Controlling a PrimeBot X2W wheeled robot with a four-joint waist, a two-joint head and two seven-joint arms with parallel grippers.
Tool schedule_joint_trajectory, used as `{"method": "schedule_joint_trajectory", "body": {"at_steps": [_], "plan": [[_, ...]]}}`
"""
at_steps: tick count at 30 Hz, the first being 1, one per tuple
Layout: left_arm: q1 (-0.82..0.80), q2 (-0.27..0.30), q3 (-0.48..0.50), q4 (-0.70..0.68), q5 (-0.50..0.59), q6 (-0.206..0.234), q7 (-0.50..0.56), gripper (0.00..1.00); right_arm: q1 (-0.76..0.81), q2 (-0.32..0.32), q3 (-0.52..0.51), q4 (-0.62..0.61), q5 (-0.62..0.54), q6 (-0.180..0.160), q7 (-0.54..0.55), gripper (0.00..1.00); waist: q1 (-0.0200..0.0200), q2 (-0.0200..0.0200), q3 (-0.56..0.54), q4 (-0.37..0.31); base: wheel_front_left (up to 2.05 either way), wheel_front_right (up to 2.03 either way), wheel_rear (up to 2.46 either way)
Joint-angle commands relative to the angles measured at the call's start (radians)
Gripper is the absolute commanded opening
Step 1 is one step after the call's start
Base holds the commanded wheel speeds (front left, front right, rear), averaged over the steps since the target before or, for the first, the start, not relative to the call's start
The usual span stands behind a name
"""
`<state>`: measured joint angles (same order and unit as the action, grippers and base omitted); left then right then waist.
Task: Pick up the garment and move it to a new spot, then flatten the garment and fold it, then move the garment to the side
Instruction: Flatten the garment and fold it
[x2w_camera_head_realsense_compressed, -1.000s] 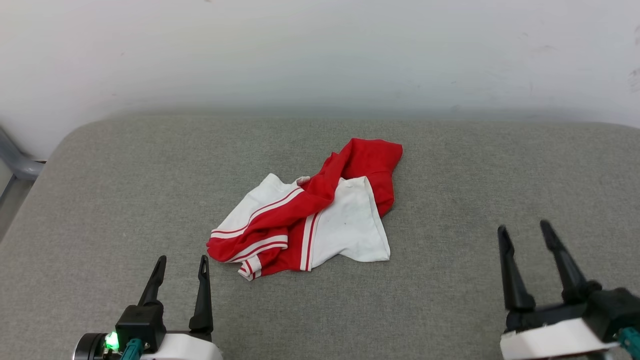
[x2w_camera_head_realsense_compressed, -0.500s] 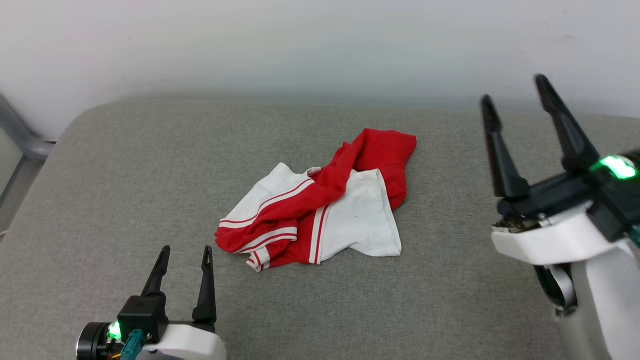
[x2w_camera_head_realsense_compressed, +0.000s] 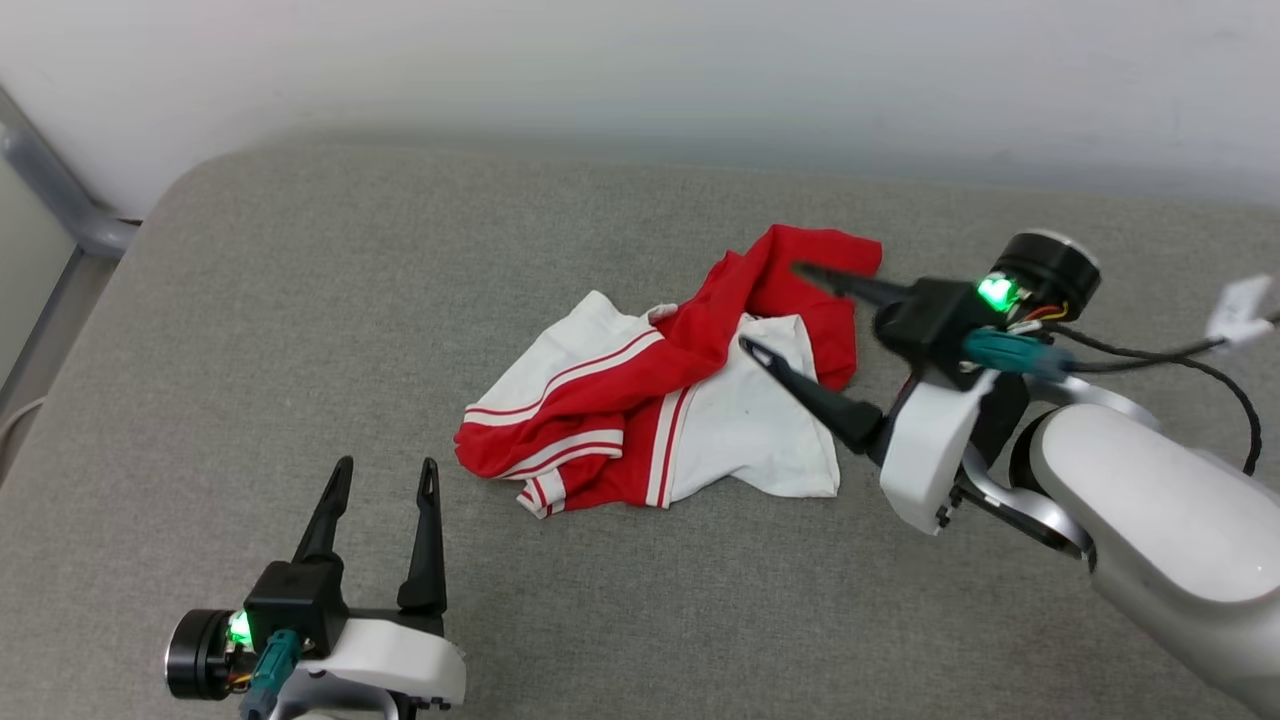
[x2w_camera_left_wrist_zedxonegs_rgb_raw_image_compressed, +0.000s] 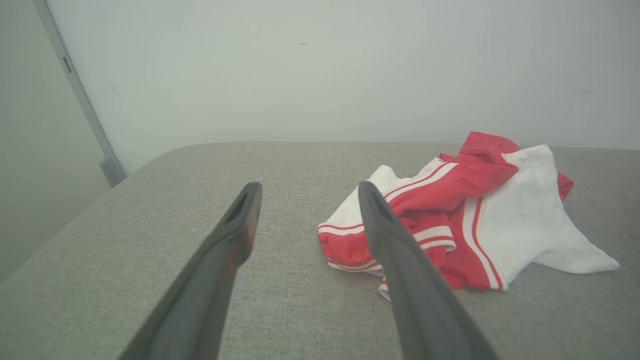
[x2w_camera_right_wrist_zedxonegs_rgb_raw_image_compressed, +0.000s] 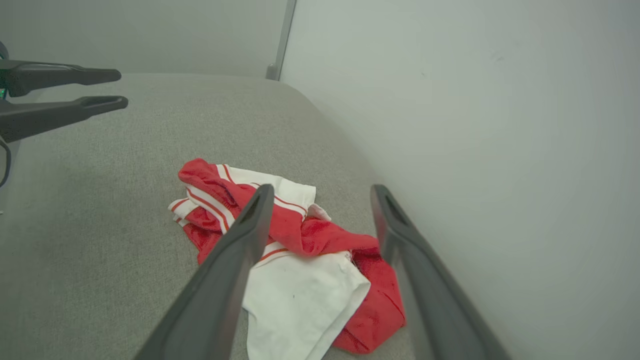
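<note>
The garment lies crumpled in a heap on the grey cushioned surface, red cloth with white sleeves and red-and-white striped trim; its lettering is hidden. It also shows as the garment and the garment in the wrist views. My right gripper hovers open over the heap's right side, fingers pointing left, nothing between them. My left gripper stands open near the front left, short of the heap's near edge and apart from it. In the right wrist view the left gripper appears at the upper left.
A pale wall runs close behind the cushioned surface. A grey metal frame bar stands at the far left corner. Loose black cables trail from my right wrist. Bare grey fabric lies to the left and front of the heap.
My right arm has swung in from the right and turned, bringing its open fingers over the garment's right side. The head camera has shifted. The left gripper and the garment stay put.
</note>
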<state>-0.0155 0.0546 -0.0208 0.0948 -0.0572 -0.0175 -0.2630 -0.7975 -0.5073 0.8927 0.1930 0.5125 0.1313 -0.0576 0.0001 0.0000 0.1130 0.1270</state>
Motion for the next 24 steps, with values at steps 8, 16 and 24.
{"method": "schedule_joint_trajectory", "body": {"at_steps": [8,16,24], "plan": [[-0.053,-0.004,-0.029,-0.012,-0.017,0.006,-0.003,1.00,-0.196,-0.092,0.361,0.069,0.235,-0.001,0.344,1.00,-0.0001,0.0000,0.080,0.047,0.00,0.00,0.00],[-0.101,-0.004,-0.072,-0.015,-0.052,0.026,-0.003,1.00,-0.173,-0.079,0.389,0.091,0.235,-0.001,0.562,1.00,-0.0001,0.0000,0.166,0.097,0.00,0.00,0.00],[-0.126,-0.005,-0.095,-0.010,-0.071,0.043,-0.003,1.00,-0.107,-0.087,0.396,0.186,0.201,-0.001,0.636,1.00,-0.0001,0.0000,0.209,0.127,0.00,0.00,0.00]]}}
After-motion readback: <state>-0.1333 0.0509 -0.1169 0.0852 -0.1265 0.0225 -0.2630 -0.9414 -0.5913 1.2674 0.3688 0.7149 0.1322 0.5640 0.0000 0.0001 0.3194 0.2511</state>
